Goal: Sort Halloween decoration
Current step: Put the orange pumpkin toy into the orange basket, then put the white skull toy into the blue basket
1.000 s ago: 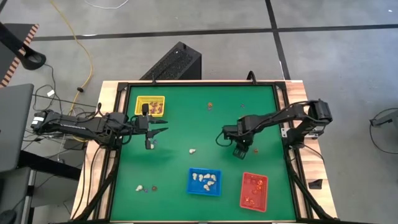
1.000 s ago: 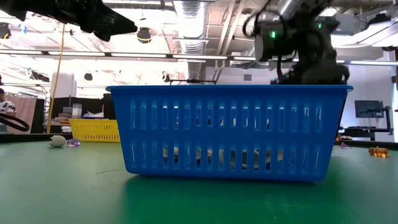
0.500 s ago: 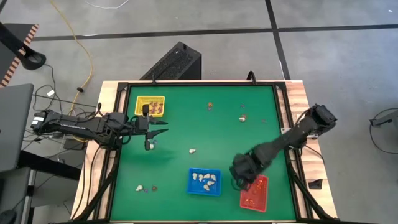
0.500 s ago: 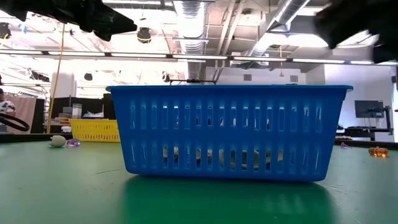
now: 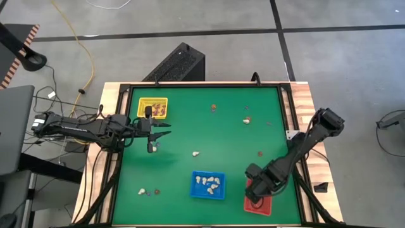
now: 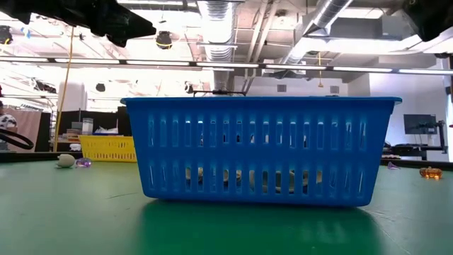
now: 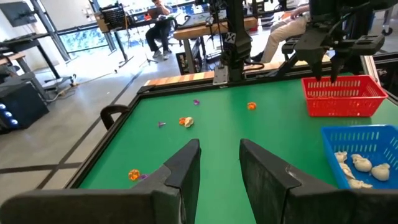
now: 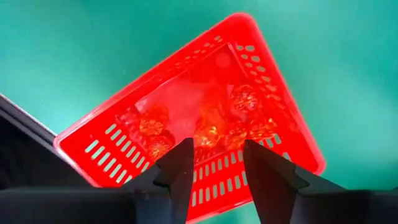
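Right claw sits directly over the red tray at the near right corner of the green surface. Fingers parted a moderate gap, nothing between them. Right wrist view looks straight down into the tray: several orange-red trinkets clustered on its floor.

Left claw hovers just beside the yellow tray at the far left, fingers slightly parted, empty. Yellow tray holds a few dark trinkets.

Blue tray near the front centre holds whitish-cream trinkets.

Loose on the surface: one cream piece mid-table, a small group near the front left, one orange piece toward the far edge, a pair far right, a small one on the right.
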